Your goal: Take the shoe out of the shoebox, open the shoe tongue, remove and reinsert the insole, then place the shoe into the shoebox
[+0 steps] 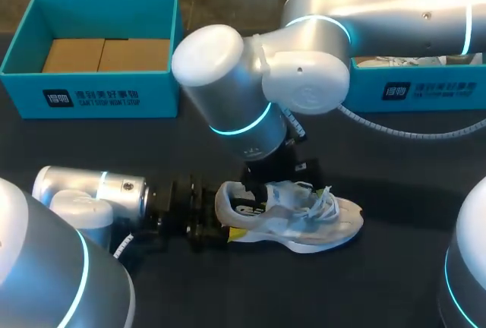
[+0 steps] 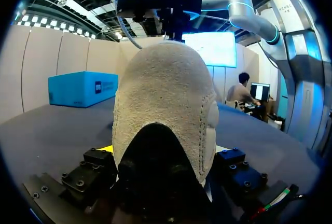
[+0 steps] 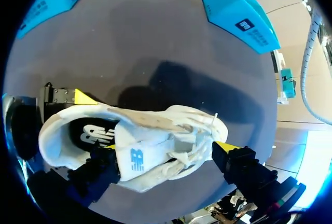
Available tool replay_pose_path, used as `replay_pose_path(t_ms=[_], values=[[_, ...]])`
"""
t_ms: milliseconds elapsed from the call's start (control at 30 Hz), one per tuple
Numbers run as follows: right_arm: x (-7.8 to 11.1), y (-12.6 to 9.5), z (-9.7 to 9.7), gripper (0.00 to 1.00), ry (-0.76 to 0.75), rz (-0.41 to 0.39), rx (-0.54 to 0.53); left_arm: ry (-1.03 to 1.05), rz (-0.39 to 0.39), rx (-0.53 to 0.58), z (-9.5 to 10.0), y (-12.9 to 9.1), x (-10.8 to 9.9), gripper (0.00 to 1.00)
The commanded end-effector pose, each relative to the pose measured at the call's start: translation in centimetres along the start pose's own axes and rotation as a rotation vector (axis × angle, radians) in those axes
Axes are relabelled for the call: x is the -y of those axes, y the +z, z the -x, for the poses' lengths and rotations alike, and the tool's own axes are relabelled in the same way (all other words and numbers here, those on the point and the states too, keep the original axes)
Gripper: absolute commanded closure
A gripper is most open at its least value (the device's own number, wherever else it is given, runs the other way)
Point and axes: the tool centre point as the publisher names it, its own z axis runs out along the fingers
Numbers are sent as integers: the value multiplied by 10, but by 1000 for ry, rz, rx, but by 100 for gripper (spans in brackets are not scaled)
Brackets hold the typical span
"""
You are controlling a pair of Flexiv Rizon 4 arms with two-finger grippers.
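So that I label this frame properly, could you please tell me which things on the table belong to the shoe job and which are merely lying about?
Job: white shoe; left gripper, clamped on its heel; right gripper, straddling the shoe; teal shoebox at the far left.
Lying about: brown cardboard inside that box; second teal box, partly hidden behind the right arm.

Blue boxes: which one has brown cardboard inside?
The left blue box holds brown cardboard; the right blue box, partly behind my right arm, shows something white instead.

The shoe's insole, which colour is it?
The insole of the shoe is black with a white mark; the right wrist view shows it best.
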Motion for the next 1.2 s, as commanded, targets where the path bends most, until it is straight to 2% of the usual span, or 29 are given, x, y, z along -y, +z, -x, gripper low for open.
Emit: replay_pose_path(t_ms=[33,100,133,267,400,433,467,533,567,833,933,1033,1200], values=[[6,1,3,34,425,-11,-46,0,1,1,0,-1,-1,100],[8,2,3,48,429,-30,-58,0,1,1,0,-1,-1,100],[8,3,4,51,429,-32,-69,0,1,1,0,-1,-1,100],[10,2,9,60,429,-57,-114,0,1,1,0,-1,-1,100],[12,-2,12,64,416,-76,-148,0,1,1,0,-1,-1,100],[14,-4,16,68,409,-82,-182,0,1,1,0,-1,-1,100],[14,-5,18,75,406,-86,-191,0,1,1,0,-1,-1,100],[14,-7,24,95,401,-92,-230,0,1,1,0,-1,-1,100],[14,-8,28,100,398,-93,-238,0,1,1,0,-1,-1,100],[11,-6,56,100,334,-93,-444,0,1,1,0,-1,-1,100],[11,-4,62,100,347,-103,-461,0,1,1,0,-1,-1,100],[12,-2,70,100,328,-89,-540,0,1,1,0,-1,-1,100],[14,3,78,100,322,-82,-591,0,1,1,0,-1,-1,100]])
